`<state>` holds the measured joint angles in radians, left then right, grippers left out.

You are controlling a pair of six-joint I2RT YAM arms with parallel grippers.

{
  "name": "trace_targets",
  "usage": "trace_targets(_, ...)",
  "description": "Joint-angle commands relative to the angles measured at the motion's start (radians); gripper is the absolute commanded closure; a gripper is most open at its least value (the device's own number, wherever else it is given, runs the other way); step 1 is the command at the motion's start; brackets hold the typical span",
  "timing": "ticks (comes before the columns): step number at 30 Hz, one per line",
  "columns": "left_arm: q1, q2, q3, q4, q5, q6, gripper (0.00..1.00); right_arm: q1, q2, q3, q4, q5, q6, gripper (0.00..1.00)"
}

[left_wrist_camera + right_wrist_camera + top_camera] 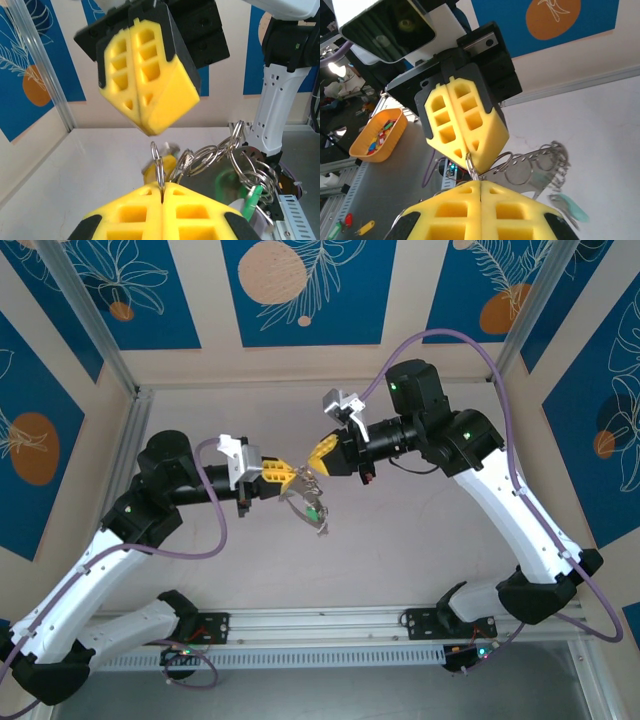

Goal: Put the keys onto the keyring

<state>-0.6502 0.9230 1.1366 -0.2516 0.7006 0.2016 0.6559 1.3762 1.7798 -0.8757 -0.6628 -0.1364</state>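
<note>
Mid-table, up off the surface: 2 grippers tip to tip, 1 per arm, 2 fingers (170, 95) each. They are yellow plastic wedges w/ moulded square pockets, black mounts behind.

Arm 1, the left gripper (290, 476), is clamped fully closed. A thin steel loop of the keyring (200, 160) is pinched upright in its seam.

Arm 2, the right gripper (310, 466), is also closed, fingers flush. Its tip sits just over that same loop; can't tell if it actually grips it.

Keyring = bunch of interlinked shiny wire split rings, round/oval. Several, exact count not readable. It hangs in the air beside + below the left tips, over the table (420, 540), which is white, matte, smooth.

Keys: 1 green plastic-headed key (252, 197) dangles at the bunch's low end. A 2nd green blur sits behind the rings, unclear.

Right wrist view, off-table: 1 orange oval tray (377, 135) holding small coloured bits, on a grey surface (385, 185).
</note>
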Motion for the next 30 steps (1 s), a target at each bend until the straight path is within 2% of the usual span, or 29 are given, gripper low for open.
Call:
trace_targets(1, 0.000, -0.004, 0.033, -0.024, -0.010, 0.036, 1.00, -0.004, -0.015, -0.003, 0.029, 0.010, 0.015, 1.00)
trace_targets(9, 0.000, 0.013, 0.021, -0.035, -0.033, 0.044, 1.00, 0.000, -0.021, -0.008, 0.026, 0.069, 0.015, 1.00)
trace_targets(15, -0.001, 0.078, 0.001, -0.039, -0.085, 0.051, 1.00, -0.038, -0.119, -0.163, 0.134, 0.162, 0.057, 0.72)
trace_targets(22, 0.000, 0.240, -0.100, 0.028, -0.116, -0.002, 1.00, -0.251, -0.292, -0.470, 0.343, 0.353, 0.221, 0.38)
trace_targets(26, 0.001, 0.337, -0.154, 0.101, -0.168, -0.057, 1.00, -0.361, -0.344, -0.593, 0.415, 0.370, 0.287, 0.29)
trace_targets(30, 0.000, 0.443, -0.164, 0.162, -0.241, -0.110, 1.00, -0.413, -0.364, -0.657, 0.461, 0.349, 0.299, 0.24)
